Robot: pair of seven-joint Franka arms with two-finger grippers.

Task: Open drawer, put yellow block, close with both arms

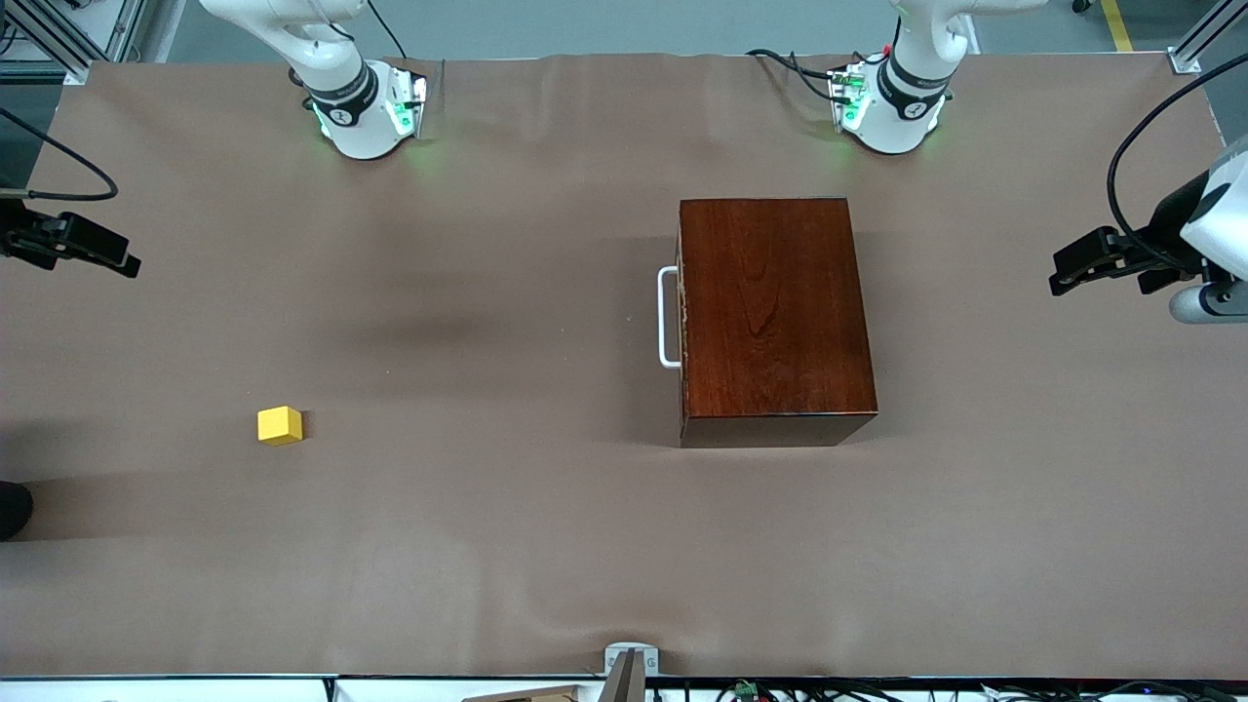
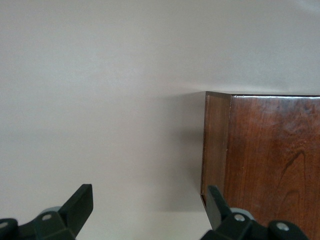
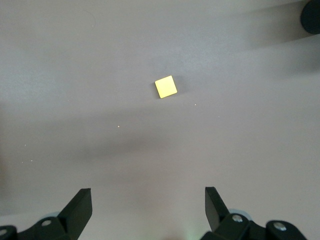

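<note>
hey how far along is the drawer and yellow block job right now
Nothing is done: the drawer is shut in its box, and the yellow block sits on the table. The left gripper and right gripper are open, empty. Everything remains.

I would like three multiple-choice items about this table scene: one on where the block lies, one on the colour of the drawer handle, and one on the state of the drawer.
1. Where does the yellow block lie?
A. on top of the wooden box
B. on the table, toward the right arm's end
C. inside the drawer

2. What colour is the handle of the drawer?
A. white
B. black
C. yellow

3. What is the state of the drawer?
A. pulled fully out
B. half open
C. shut

Answers:
1 B, the block sits alone on the brown table cover, apart from the wooden box.
2 A, a white bar stands out from the box's side.
3 C, the drawer front lies flush with the box and no tray shows.
</note>
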